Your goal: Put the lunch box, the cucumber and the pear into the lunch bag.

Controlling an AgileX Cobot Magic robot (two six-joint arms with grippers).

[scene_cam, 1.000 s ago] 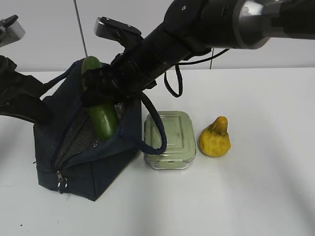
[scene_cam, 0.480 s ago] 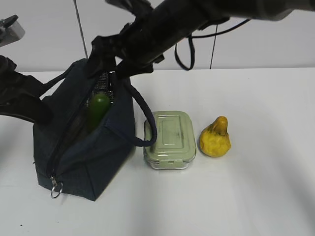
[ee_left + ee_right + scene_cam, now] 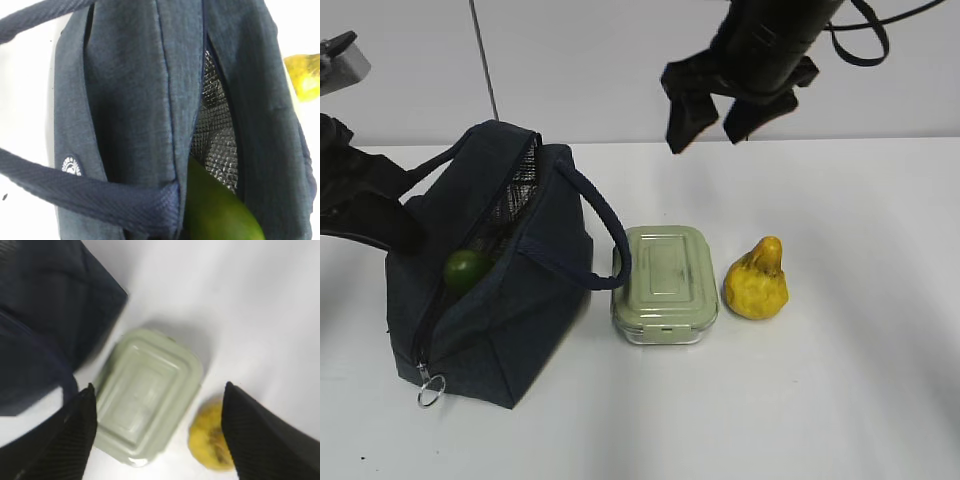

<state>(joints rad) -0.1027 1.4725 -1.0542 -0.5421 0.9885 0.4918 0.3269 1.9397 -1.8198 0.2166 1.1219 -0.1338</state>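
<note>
Right gripper (image 3: 715,113) spread, empty, high above lunch box (image 3: 665,283); pear (image 3: 757,280) just right of box. Left gripper shut.

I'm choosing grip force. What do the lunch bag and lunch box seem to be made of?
Lunch bag: dark navy woven fabric, matte and soft-creased; the quilted silvery lining looks like foil.
Lunch box: matte sage-green lid, likely plastic or silicone; clear glossy base, glass or clear plastic.
</note>
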